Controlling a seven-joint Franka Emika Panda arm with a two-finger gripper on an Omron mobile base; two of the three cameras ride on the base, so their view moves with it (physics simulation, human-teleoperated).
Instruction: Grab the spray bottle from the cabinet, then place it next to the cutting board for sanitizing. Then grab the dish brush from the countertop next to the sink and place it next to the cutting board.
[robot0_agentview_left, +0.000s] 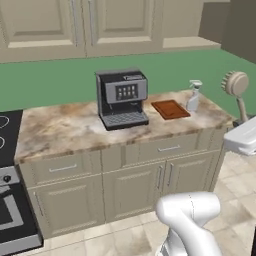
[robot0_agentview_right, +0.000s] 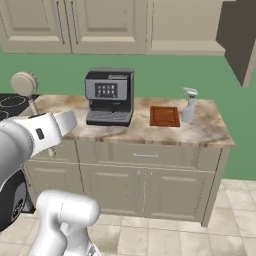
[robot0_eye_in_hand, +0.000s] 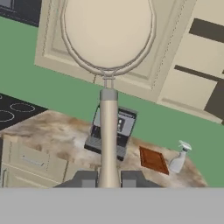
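My gripper (robot0_eye_in_hand: 108, 180) is shut on the thin pale handle of the dish brush (robot0_eye_in_hand: 108, 131). It holds the brush upright in the air, round tan head on top. The brush (robot0_agentview_left: 236, 84) hangs off the right end of the countertop (robot0_agentview_left: 60, 127) in the left base view, and the brush (robot0_agentview_right: 24, 83) sits at the left in the right base view. The reddish-brown cutting board (robot0_agentview_left: 170, 109) lies flat on the countertop, with the pale grey spray bottle (robot0_agentview_left: 194, 96) standing upright just right of it. The beige wall cabinet (robot0_agentview_left: 115, 25) hangs above. The sink is out of view.
A dark coffee machine (robot0_agentview_left: 121, 98) stands left of the cutting board. A black stove (robot0_agentview_left: 7, 175) adjoins the counter's left end. Drawers and lower doors (robot0_agentview_left: 165, 175) run under the slab. An open dark cabinet door (robot0_agentview_right: 240, 37) juts out at the upper right.
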